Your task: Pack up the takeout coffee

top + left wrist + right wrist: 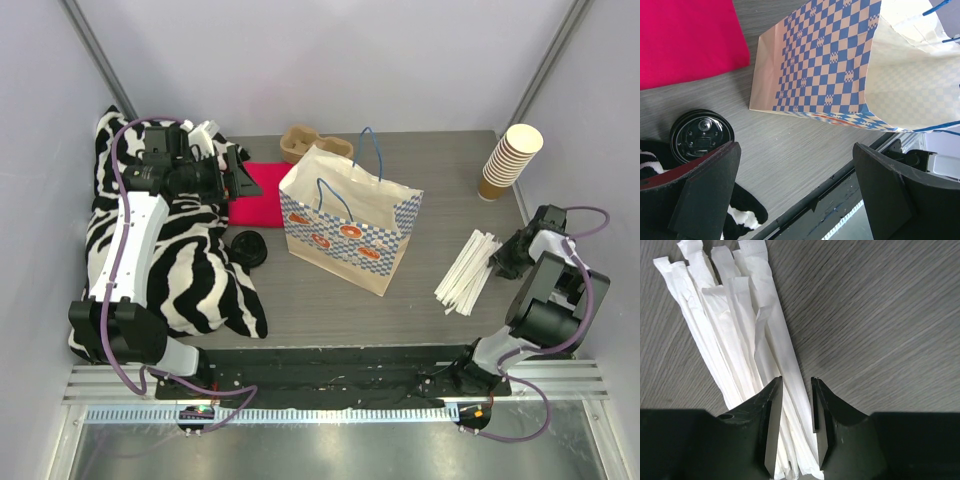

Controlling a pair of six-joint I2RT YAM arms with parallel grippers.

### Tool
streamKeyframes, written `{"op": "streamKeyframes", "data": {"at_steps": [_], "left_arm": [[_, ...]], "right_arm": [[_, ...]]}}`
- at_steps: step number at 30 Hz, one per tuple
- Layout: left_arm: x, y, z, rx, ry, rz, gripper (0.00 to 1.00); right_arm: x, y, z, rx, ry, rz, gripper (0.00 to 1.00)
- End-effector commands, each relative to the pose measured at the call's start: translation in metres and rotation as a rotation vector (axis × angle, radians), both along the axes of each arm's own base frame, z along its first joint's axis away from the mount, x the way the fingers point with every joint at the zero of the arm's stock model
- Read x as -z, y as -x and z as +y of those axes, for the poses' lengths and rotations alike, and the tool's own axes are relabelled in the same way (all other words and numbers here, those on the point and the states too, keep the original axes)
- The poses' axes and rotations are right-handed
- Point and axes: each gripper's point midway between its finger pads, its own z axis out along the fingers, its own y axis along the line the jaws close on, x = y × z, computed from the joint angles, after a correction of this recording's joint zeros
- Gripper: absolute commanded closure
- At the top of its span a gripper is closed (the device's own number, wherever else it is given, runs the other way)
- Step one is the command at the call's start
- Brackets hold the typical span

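Hovering over the surface point(440, 180), your left gripper point(795, 150) has its fingers spread wide, with nothing between them. (first spotter)

Agreed. Peeking past one of those fingers is a loose black lid point(701, 136), lying beside the zebra-striped cloth point(180, 260). Ahead of you stands the blue-checked paper bag point(345, 225), upright, mouth open, blue handles up. (second spotter)

Your right gripper point(797, 382) is down at one end of the wrapped straws point(730, 330) — its fingers stand a narrow gap apart, and one straw runs through that gap. Whether they pinch it, I cannot tell. (first spotter)

As for the takeout coffee, no view gives you a lidded cup, so I cannot tell you where it is. What you do have is a stack of lidless paper cups point(510, 160) leaning at the far right, a cardboard cup carrier point(300, 140) behind the bag, and a pink cloth point(255, 195) just left of the bag. (second spotter)
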Motion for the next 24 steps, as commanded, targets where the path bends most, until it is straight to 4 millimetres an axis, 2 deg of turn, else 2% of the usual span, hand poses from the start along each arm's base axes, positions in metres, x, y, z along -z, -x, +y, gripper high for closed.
{"op": "streamKeyframes", "data": {"at_steps": [1,6,13,17,24], "left_arm": [[-0.011,-0.003,-0.003,0.022,0.017,-0.041,0.00],[-0.009,-0.002,-0.002,0.023,0.012,-0.039,0.00],[-0.009,-0.002,-0.002,0.029,0.005,-0.042,0.00],[-0.008,-0.002,-0.001,0.032,0.002,-0.039,0.00],[-0.008,-0.001,-0.001,0.039,-0.003,-0.040,0.00]], "right_arm": [[0.010,-0.006,-0.006,0.023,0.016,-0.023,0.64],[0.021,0.001,-0.010,0.029,0.035,0.020,0.68],[0.010,0.022,-0.017,0.029,0.103,0.093,0.78],[0.005,0.024,-0.019,0.029,0.109,0.102,0.78],[0.021,0.026,-0.017,0.027,0.071,0.153,0.71]]}}
